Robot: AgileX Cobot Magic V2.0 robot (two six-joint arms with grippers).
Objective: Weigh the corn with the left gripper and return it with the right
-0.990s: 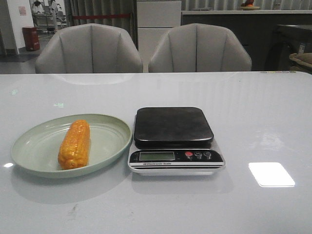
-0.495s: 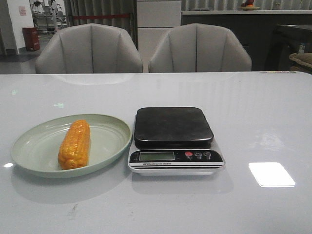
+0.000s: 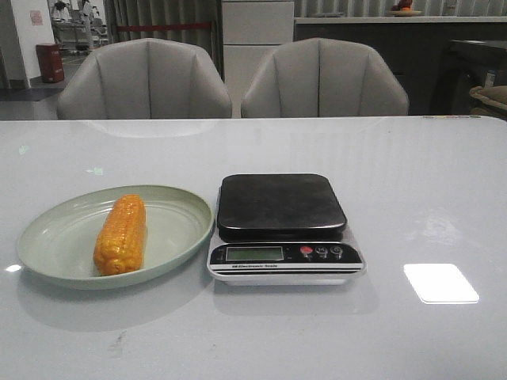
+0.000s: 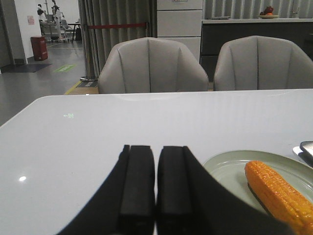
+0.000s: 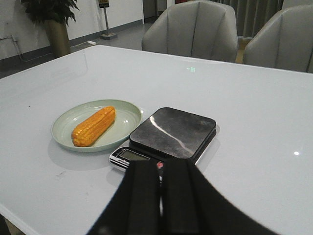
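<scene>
The orange-yellow corn (image 3: 121, 234) lies lengthwise on a pale green plate (image 3: 55, 237) at the table's left. It also shows in the left wrist view (image 4: 279, 193) and the right wrist view (image 5: 94, 126). A kitchen scale (image 3: 281, 207) with a bare black platform and a display strip stands right of the plate. Neither gripper shows in the front view. My left gripper (image 4: 156, 152) is shut and empty, near the plate (image 4: 230, 169), short of the corn. My right gripper (image 5: 161, 166) is shut and empty, in front of the scale (image 5: 172, 132).
Two grey armchairs (image 3: 146, 79) (image 3: 323, 77) stand behind the table's far edge. A bright light patch (image 3: 440, 283) lies on the white tabletop right of the scale. The scale touches or nearly touches the plate's right rim.
</scene>
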